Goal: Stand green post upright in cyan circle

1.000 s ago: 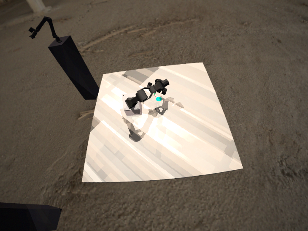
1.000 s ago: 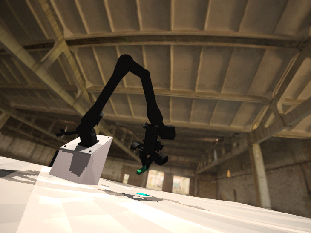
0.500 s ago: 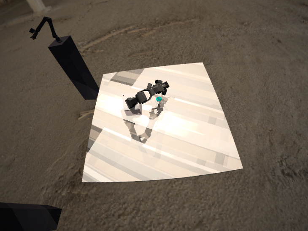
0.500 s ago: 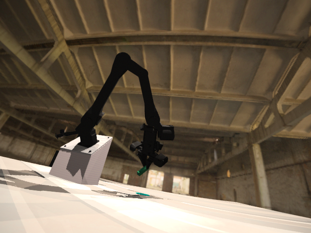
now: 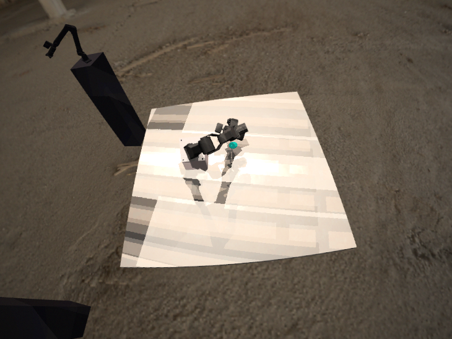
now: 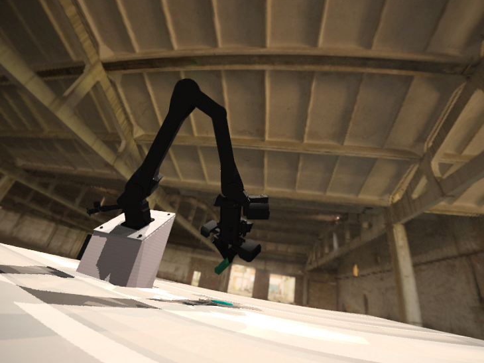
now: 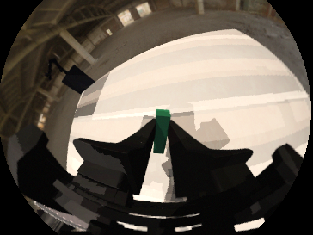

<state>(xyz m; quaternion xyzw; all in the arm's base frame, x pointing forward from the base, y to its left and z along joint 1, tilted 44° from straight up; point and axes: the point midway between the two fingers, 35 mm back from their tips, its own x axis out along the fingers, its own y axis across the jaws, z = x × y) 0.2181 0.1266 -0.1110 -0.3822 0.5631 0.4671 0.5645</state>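
My gripper is shut on the green post and holds it in the air. In the exterior view the post is tilted, sloping from the fingertips down to the left. The cyan circle lies flat on the table, with a gap between it and the post above. The wrist view does not show the circle. In the top view the arm's wrist parts hide the fingertips and the post.
The arm stands on a pale box at the left of the circle, on the pale table. A dark pillar with a small arm on top stands beyond the table. Another dark block is at lower left.
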